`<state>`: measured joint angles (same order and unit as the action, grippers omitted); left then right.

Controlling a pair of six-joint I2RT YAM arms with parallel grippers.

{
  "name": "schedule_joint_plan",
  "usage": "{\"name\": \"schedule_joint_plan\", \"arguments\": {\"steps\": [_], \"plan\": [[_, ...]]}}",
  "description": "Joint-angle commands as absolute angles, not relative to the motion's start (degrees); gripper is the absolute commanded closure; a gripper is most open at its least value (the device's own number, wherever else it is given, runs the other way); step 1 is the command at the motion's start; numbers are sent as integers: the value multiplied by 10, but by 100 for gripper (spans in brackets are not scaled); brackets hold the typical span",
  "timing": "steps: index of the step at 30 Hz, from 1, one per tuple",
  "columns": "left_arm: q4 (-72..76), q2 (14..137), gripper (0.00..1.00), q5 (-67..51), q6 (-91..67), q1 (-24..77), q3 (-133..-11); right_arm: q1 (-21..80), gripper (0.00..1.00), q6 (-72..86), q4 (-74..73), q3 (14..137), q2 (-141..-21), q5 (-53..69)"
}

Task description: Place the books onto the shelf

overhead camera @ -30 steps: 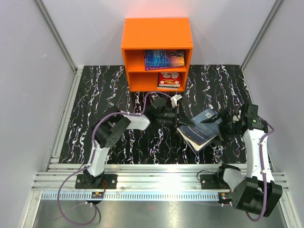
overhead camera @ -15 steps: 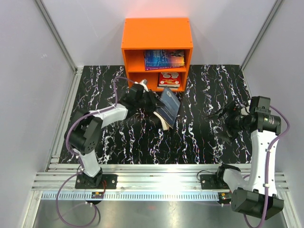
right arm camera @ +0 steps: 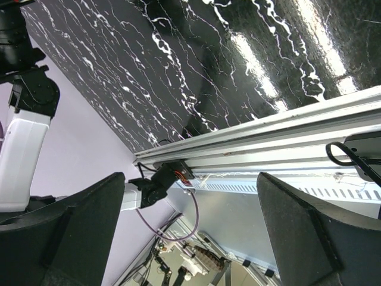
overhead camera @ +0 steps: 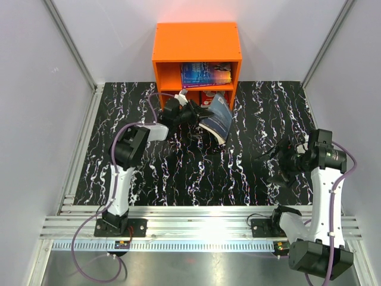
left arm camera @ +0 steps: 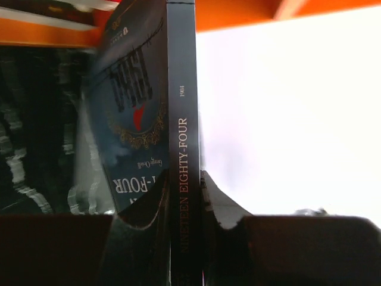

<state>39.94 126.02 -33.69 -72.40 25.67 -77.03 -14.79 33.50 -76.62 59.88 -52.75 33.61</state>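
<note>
One book (overhead camera: 220,118) gripped by left end effector (left arm camera: 186,196), part-hiding shelf (overhead camera: 196,42) — right end effector (right arm camera: 187,199) released.

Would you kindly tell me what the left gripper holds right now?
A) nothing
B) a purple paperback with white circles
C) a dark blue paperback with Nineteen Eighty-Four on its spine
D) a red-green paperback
C: the left wrist view shows the left gripper clamped on the dark blue paperback, its spine reading Nineteen Eighty-Four.

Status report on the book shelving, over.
Left gripper shut on the Nineteen Eighty-Four book, in front of the orange shelf. Right gripper open, empty. Shelved books in both compartments.
</note>
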Motion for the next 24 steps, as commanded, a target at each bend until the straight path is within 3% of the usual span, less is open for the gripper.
{"name": "schedule_joint_plan", "arguments": {"steps": [1,9,16,24], "plan": [[619,1259,100,-329,-782,241,-810,-148,0,319,-781,595,-529,333],[768,1277,100,-283,-862,203,-767,-148,0,316,-772,586,-541,340],[767,1226,100,-212,-833,171,-654,-146,0,316,-770,585,-548,343],[733,1253,100,-150,-839,200,-683,-142,0,324,-757,571,-555,353]]}}
